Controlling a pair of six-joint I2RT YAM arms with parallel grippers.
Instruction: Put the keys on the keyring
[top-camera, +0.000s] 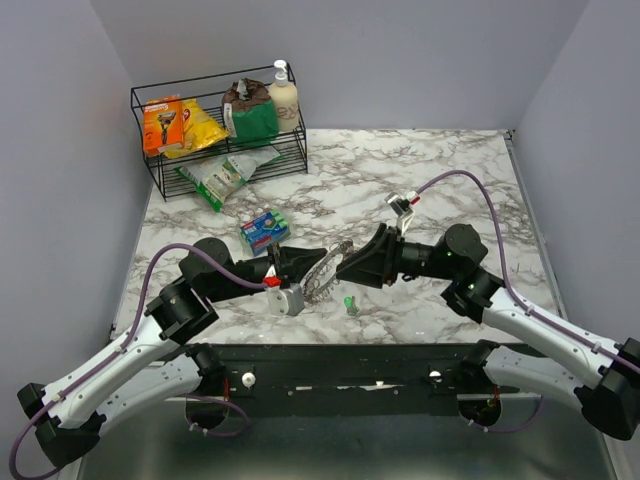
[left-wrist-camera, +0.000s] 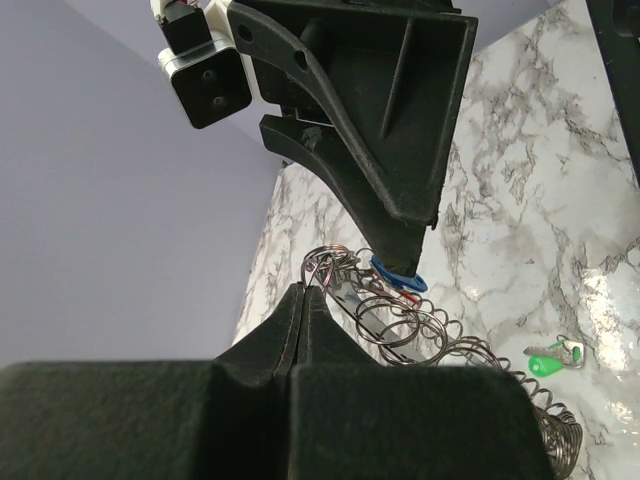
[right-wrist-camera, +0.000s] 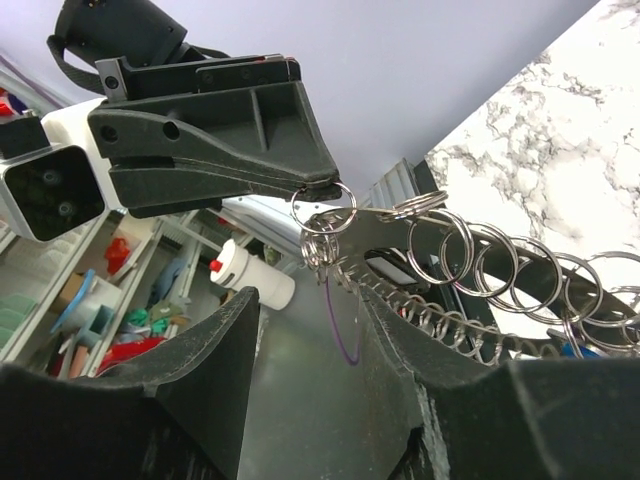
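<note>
The keyring is a long bunch of silver split rings held in the air between my two grippers. My left gripper is shut on an end ring; its closed fingers show in the left wrist view. My right gripper is open, its fingers wide apart beside the rings. A blue key head shows beyond the rings. A green-headed key lies on the marble in front of the grippers and also shows in the left wrist view.
A black wire basket with snack packets and a pump bottle stands at the back left. A small blue box lies on the marble table just behind the left gripper. Grey walls close in the table on three sides.
</note>
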